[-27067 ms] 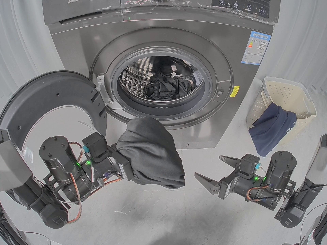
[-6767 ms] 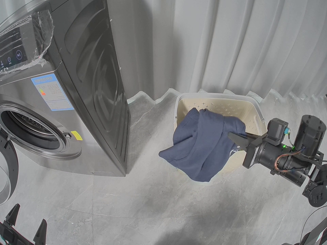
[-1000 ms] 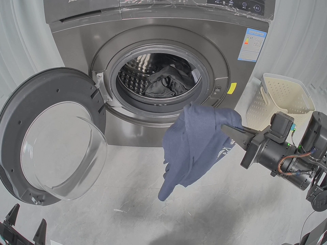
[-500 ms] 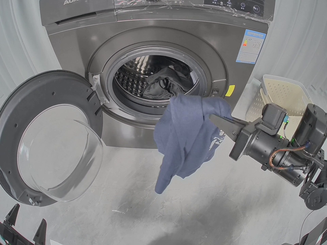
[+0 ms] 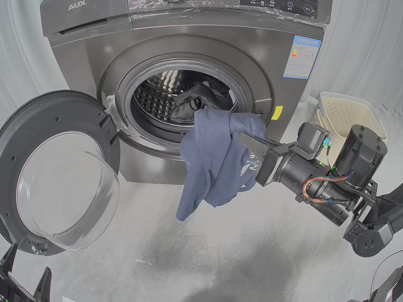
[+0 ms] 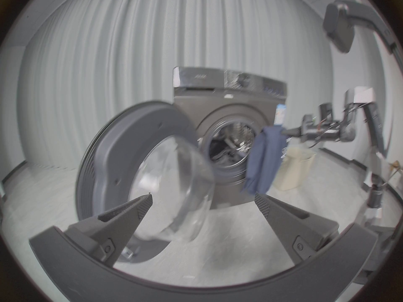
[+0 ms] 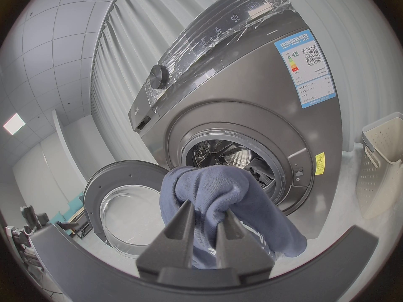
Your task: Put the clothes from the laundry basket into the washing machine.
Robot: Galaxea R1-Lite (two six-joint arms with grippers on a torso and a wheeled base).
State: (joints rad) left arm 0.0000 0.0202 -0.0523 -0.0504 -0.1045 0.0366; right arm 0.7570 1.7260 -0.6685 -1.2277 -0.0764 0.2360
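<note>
**1. Status**
- Right pincer: jaws nearly closed, clamped on a fold of the navy-blue cloth garment. The rest of the cloth hangs free below the grip, w/ one long tail toward the floor.
- Left pincer: jaws spread wide, holds nothing. Moving in the lower-left corner of the head view.

**2. Change vs. 1 sec ago**
- Garment and right arm have gone up and left in the head view, toward the drum opening of the grey front-loading washing machine.
- Garment top now overlaps the lower-right rim of the opening. It was already at the rim before, only slightly lower.
- The camera has also shifted a little, so part of this offset is not arm travel.
- Approx. 7 sec ago this garment was draped over the rim of the cream perforated plastic laundry basket. The basket now sits at centre right, showing bare inner wall where visible.

**3. Other refs.**
- Round door w/ clear glass bowl: swung fully open at left, out of the path.
- Dark grey clothes: already inside the drum.

**4. Meaning for task**
- Judgement: transfer phase, near its end. The garment is at the mouth, not yet inside.
- Next move calls for pushing the grip past the rim before release.
- Risk: the hanging tail may drag over the door seal and be left outside.
</note>
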